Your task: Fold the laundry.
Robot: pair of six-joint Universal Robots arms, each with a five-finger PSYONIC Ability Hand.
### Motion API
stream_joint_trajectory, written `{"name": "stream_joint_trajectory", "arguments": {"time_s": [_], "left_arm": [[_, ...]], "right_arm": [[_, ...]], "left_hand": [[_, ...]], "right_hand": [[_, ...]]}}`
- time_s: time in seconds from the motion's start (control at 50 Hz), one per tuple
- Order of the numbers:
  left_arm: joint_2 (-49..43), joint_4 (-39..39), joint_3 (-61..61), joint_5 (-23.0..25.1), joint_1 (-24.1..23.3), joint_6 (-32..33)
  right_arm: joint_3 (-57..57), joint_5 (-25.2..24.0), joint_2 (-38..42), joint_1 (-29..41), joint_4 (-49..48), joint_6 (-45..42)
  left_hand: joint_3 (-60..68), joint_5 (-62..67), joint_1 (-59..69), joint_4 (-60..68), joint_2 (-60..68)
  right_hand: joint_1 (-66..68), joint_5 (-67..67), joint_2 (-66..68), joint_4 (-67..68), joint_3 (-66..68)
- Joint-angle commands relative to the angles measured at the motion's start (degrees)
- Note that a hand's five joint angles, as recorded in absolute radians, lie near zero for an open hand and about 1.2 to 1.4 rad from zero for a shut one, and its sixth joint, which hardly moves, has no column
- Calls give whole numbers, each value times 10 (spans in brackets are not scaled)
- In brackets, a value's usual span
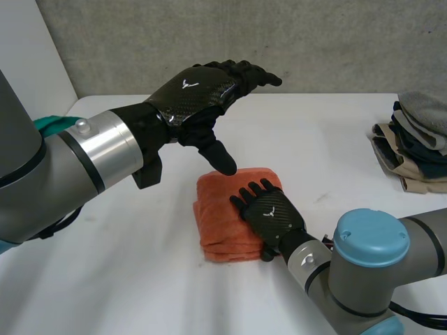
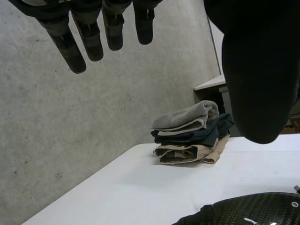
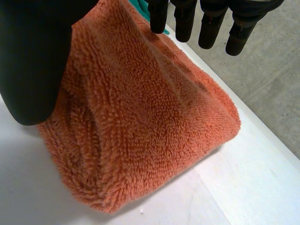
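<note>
A folded orange towel (image 1: 220, 216) lies in the middle of the white table (image 1: 105, 279). My right hand (image 1: 269, 213) rests flat on the towel's right half, fingers straight, open. In the right wrist view the orange towel (image 3: 140, 126) bulges under that hand's fingers (image 3: 185, 21) and thumb (image 3: 33, 61). My left hand (image 1: 202, 94) hovers above the table behind the towel, fingers straight and spread, thumb pointing down toward the towel's far edge, holding nothing. Its fingers (image 2: 89, 33) and thumb (image 2: 260, 75) hang apart in the left wrist view, and my right hand (image 2: 253, 211) shows below them.
A stack of folded clothes (image 1: 415, 150) in grey, dark blue and tan sits at the table's right edge, also seen as the stack (image 2: 192, 133) beyond my left hand. A teal cloth (image 1: 52, 124) peeks out behind my left arm. A grey wall stands behind the table.
</note>
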Motion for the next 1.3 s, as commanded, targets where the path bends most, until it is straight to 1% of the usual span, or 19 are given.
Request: {"name": "stream_joint_trajectory", "arguments": {"time_s": [0.02, 0.12, 0.18, 0.28, 0.52, 0.54, 0.56, 0.62, 0.74, 0.84, 0.98, 1.0, 1.06, 1.12, 1.14, 1.2, 1.22, 1.28, 1.3], "left_arm": [[-2, 0, -1, -7, -1, 2], [-1, 1, -6, -6, -1, 2], [0, 1, -7, -5, 0, 2], [0, 1, -8, -6, -1, 2], [2, 1, -8, -6, -1, 3], [3, 1, -8, -5, -1, 3], [3, 1, -8, -5, 0, 2], [4, 1, -8, -6, 0, 3], [6, 1, -8, -6, 0, 2], [7, 1, -7, -6, -1, 1], [12, 1, -7, -6, 1, 1], [13, 1, -7, -6, 1, 1], [13, 1, -7, -6, 1, 1], [13, 1, -8, -6, 0, 1], [13, 1, -8, -6, 1, 1], [13, 1, -8, -6, 1, 1], [13, 1, -8, -6, 1, 1], [12, 1, -9, -6, 1, 1], [11, 1, -9, -6, 1, 2]], "right_arm": [[-10, 3, 21, -2, -13, -6], [-14, 2, 24, -2, -35, -5], [-17, 0, 24, -3, -44, -3], [-27, -1, 31, -3, -62, -1], [-61, -4, 46, -5, -73, 2], [-63, -4, 47, -5, -73, 3], [-68, -5, 52, -5, -75, 2], [-78, -8, 55, -5, -77, 3], [-108, -10, 21, -19, -96, 11], [-149, -19, -20, -84, -100, 48], [-249, -70, -37, -190, -102, 155], [-270, -76, -40, -224, -103, 184], [-305, -83, -47, -271, -110, 231], [-341, -88, -38, -341, -130, 289], [-351, -94, -25, -377, -147, 314], [-368, -121, 10, -437, -177, 348], [-372, -146, 34, -465, -194, 368], [-374, -193, 74, -499, -224, 395], [-373, -226, 96, -511, -250, 405]], "left_hand": [[2, 1, 16, 7, 6], [2, 1, 16, 7, 6], [2, 1, 16, 7, 6], [2, 1, 16, 7, 6], [3, 2, 17, 9, 7], [3, 2, 17, 9, 7], [3, 2, 17, 9, 7], [2, 1, 16, 7, 6], [2, 1, 16, 7, 6], [2, 1, 16, 7, 6], [2, 1, 16, 7, 6], [2, 1, 16, 7, 6], [2, 1, 16, 7, 6], [2, 1, 16, 7, 6], [2, 1, 16, 7, 6], [2, 1, 16, 7, 6], [3, 2, 17, 9, 7], [3, 2, 17, 9, 7], [3, 2, 17, 9, 7]], "right_hand": [[0, -14, 5, -14, -8], [107, 94, 112, 93, 100], [138, 124, 142, 124, 130], [274, 261, 279, 260, 266], [274, 261, 279, 260, 267], [296, 282, 300, 282, 288], [419, 406, 424, 405, 412], [688, 675, 693, 674, 681], [689, 676, 694, 675, 682], [689, 676, 694, 675, 682], [689, 676, 694, 675, 682], [689, 676, 694, 675, 682], [689, 676, 694, 675, 682], [689, 676, 694, 675, 682], [689, 676, 694, 675, 682], [689, 676, 694, 675, 682], [689, 676, 694, 675, 682], [689, 676, 694, 675, 682], [689, 676, 694, 675, 682]]}}
